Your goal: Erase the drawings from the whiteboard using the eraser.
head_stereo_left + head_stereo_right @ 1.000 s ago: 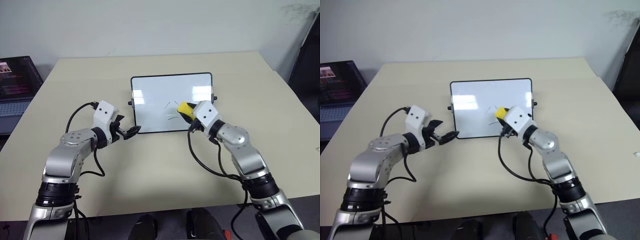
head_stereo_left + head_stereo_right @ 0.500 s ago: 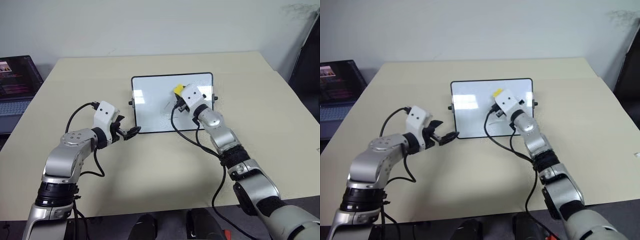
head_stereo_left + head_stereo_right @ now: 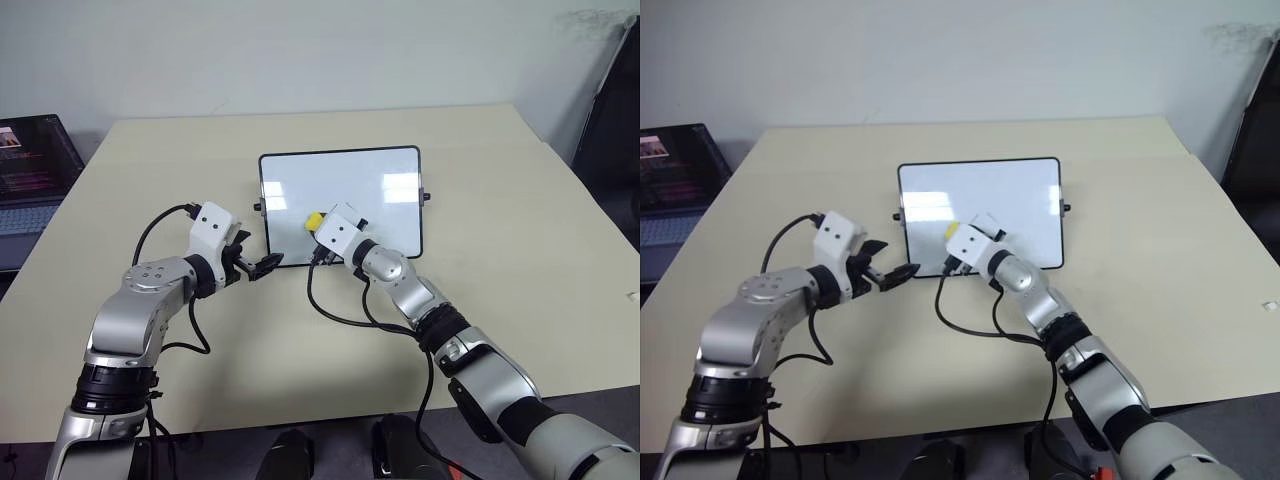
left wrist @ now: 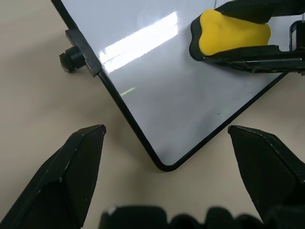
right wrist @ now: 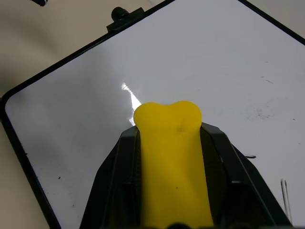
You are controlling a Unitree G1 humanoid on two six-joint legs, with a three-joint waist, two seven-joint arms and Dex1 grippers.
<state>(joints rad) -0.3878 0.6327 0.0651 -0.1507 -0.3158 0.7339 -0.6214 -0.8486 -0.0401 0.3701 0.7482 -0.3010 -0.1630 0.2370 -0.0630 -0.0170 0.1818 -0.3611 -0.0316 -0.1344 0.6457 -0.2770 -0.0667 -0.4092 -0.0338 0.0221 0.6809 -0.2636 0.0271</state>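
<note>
Whiteboard (image 3: 340, 205): lies flat on the beige worktop (image 3: 500, 200), its long side running left to right; black frame, a small knob on each short side.
Landmark: every place below is given from the whiteboard.
Eraser (image 3: 313, 220): yellow block with a dark underside, over the board's near-left part, a little in from the left edge and close to the near edge. In the left wrist view its rounded end (image 4: 231, 33) sits just over the white surface; whether it presses on the board cannot be told.
Eraser, long axis: runs along the gripper that carries it, the free rounded end pointing toward the board's left edge and slightly away from the robot.
Right gripper (image 5: 167, 143): clenched on the eraser, one black finger down each long side of the block; the arm reaches in across the board's near edge from the right.
Left gripper (image 3: 262, 264): released, jaws spread and holding nothing, at the board's near-left corner; the left wrist view has that rounded corner (image 4: 164, 166) between its two fingers, not touched by either.
Drawings (image 5: 284, 191): a few thin dark strokes and specks on the white surface beside the eraser's right flank, in the right wrist view.
Laptop (image 3: 30, 170): dark, open, screen lit, well off to the board's left, beyond the worktop's edge.
</note>
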